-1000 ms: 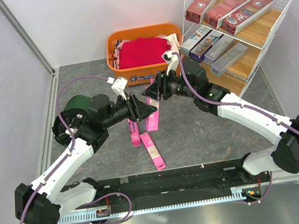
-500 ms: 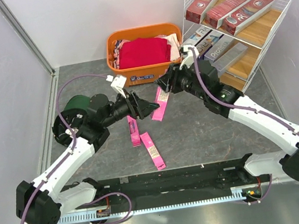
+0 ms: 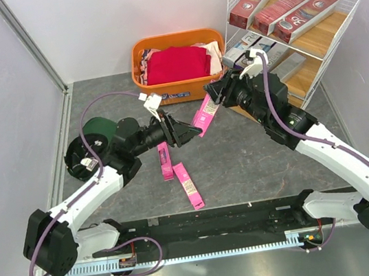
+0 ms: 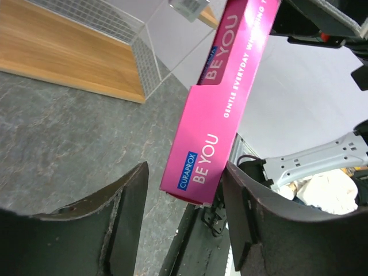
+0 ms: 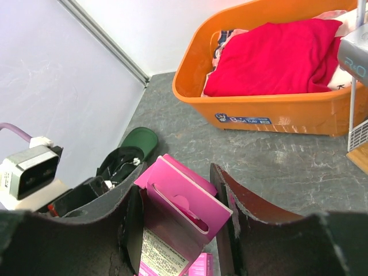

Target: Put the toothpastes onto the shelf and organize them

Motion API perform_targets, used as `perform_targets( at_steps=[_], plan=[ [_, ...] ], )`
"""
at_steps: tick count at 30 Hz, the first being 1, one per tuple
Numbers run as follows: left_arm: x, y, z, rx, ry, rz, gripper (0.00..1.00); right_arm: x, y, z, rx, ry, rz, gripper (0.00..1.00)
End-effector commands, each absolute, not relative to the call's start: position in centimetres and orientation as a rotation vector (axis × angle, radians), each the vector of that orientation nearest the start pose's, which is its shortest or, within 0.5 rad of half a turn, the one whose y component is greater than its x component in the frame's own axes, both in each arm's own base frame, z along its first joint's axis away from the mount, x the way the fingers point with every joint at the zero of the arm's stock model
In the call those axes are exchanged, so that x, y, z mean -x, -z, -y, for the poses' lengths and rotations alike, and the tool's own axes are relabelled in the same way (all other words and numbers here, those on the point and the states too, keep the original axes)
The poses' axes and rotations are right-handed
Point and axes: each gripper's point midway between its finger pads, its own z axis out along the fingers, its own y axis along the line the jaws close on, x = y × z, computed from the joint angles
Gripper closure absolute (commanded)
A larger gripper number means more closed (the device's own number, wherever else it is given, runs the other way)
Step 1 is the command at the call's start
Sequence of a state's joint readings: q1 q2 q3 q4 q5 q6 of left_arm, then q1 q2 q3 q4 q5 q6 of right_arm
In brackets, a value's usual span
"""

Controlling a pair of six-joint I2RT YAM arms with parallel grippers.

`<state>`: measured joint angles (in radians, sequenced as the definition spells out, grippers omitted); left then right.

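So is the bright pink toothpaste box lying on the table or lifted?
Lifted: the bright pink cardboard toothpaste box hangs tilted above the grey table, clamped between the right fingers.

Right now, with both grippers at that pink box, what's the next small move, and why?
Probably close the left gripper on the pink Curaprox toothpaste box. Its jaws stand open around the box's lower end, while the right gripper is clamped on the other end, so the left can take it over and the right can let go.
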<state>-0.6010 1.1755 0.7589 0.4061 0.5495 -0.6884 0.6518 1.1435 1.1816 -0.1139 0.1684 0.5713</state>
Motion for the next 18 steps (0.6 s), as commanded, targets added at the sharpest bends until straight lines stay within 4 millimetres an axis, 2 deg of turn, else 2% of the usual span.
perform_targets(
  at_steps=[1,5,6,8,9,12,14,18],
  plan=[
    [-24.0,-28.9,31.8,-0.436,1.471,-1.669,0.46,-31.7,-41.3,-23.1,-0.13,-0.867,-1.572,0.68],
    [-23.7,-29.1,32.5,-0.448,1.499,-1.656,0.62,-31.6,-41.6,-22.8,-0.135,-0.865,-1.556,0.61],
    [-23.8,-29.0,32.5,-0.44,1.502,-1.656,0.64,-31.6,-41.6,-22.7,-0.135,-0.863,-1.555,0.49],
    [-23.8,-29.2,32.4,-0.426,1.505,-1.647,0.65,-31.5,-41.7,-22.4,-0.141,-0.854,-1.547,0.34],
    [-23.9,-28.9,32.3,-0.421,1.498,-1.654,0.65,-31.4,-41.8,-22.3,-0.141,-0.851,-1.544,0.23],
    [-24.0,-28.2,32.0,-0.408,1.479,-1.684,0.67,-31.2,-42.4,-21.5,-0.146,-0.828,-1.523,0.08],
    [-24.0,-27.2,31.8,-0.397,1.471,-1.712,0.68,-31.0,-42.8,-20.8,-0.155,-0.807,-1.507,0.03],
    [-23.9,-25.7,31.2,-0.378,1.469,-1.753,0.7,-30.4,-43.9,-19.4,-0.173,-0.775,-1.466,0.02]
  ],
)
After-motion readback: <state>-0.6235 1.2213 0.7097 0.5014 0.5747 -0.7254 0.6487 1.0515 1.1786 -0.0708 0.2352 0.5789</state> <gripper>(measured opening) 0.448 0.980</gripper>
